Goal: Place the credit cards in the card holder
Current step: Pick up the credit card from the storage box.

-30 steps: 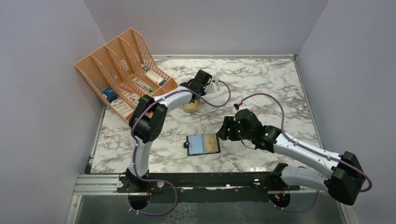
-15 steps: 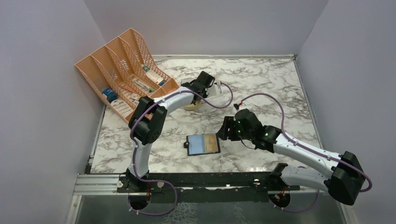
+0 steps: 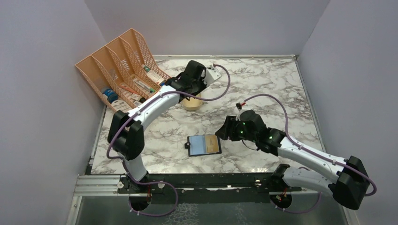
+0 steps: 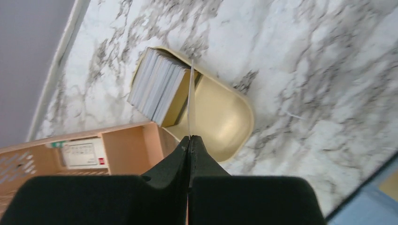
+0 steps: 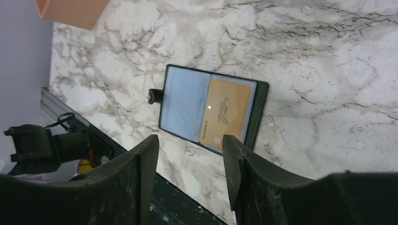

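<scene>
One card pinched, one seated: get the next one across cleanly

One thin pale card point(image 4: 191, 103) is clamped between the closed jaws of the left gripper point(image 4: 189, 138). It shows edge-on and runs straight out ahead of the fingertips. Under and beyond it sits the tan tin point(image 4: 225, 122), and the remaining stack of cards point(image 4: 157, 86) leans inside the tin, just left of the held card. Whether the card's far end has cleared the tin I cannot tell.

The right gripper point(image 5: 190, 138) holds nothing. Its jaws stand roughly half apart above the open card holder point(image 5: 185, 101), which lies flat on the table point(image 5: 328, 70) directly ahead of its fingers. A gold card point(image 5: 226, 110) already fills the pocket nearer the right-hand finger, while the blue-grey pocket by the left-hand finger looks free.

To do this step well, I would:
- raise the card straight up along its own plane, so it neither drags the stack nor tips the tin
- keep the pinch firm, since so little of the card sits between the pads that it could swivel
- turn the wrist during the carry so the leading edge meets the free pocket at a shallow angle
- have the right gripper pin the holder's border, because the holder lies loose and may slide when pushed
</scene>
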Robot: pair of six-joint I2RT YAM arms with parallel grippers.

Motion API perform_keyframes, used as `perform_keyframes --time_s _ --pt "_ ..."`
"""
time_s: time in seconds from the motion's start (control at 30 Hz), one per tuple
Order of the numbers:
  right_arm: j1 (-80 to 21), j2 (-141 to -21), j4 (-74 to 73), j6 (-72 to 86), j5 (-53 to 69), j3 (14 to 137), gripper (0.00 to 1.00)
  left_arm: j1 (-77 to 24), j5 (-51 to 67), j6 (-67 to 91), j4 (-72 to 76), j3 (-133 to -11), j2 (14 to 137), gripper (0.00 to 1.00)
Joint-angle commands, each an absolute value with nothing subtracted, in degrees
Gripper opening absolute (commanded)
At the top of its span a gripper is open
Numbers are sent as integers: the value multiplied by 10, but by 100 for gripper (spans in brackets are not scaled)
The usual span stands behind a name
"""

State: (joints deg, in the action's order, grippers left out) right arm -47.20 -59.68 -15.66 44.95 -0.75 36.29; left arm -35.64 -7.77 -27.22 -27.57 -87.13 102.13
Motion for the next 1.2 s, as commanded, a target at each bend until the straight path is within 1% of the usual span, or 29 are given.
perform_keyframes --time_s 0.0,0.13,0.33,0.4,0.57,0.7,0.87,0.93,1.07,1.17 --pt "-475 -547 -62 464 17 328 52 -324 116 -110 -253 -831 938 0" --pt "-475 -504 -27 469 27 313 52 -293 243 -15 -194 -763 879 0" --pt "-474 -486 -19 481 76 326 52 -274 337 133 -57 -611 755 0" --pt "-475 -487 -19 489 92 333 51 -271 356 177 -55 -583 726 0" --pt "-475 -482 6 512 105 328 51 -270 464 262 -22 -512 671 0" --pt "-475 -481 38 523 114 321 49 -270 500 350 60 -427 623 0" --pt "-475 -495 71 537 129 311 43 -270 541 428 148 -351 590 0" --pt "-475 -505 75 537 133 311 41 -270 538 435 154 -334 573 0" --pt "-475 -517 72 536 130 312 41 -270 548 448 152 -315 556 0" --pt "-475 -522 74 536 127 310 45 -270 558 458 153 -307 549 0"
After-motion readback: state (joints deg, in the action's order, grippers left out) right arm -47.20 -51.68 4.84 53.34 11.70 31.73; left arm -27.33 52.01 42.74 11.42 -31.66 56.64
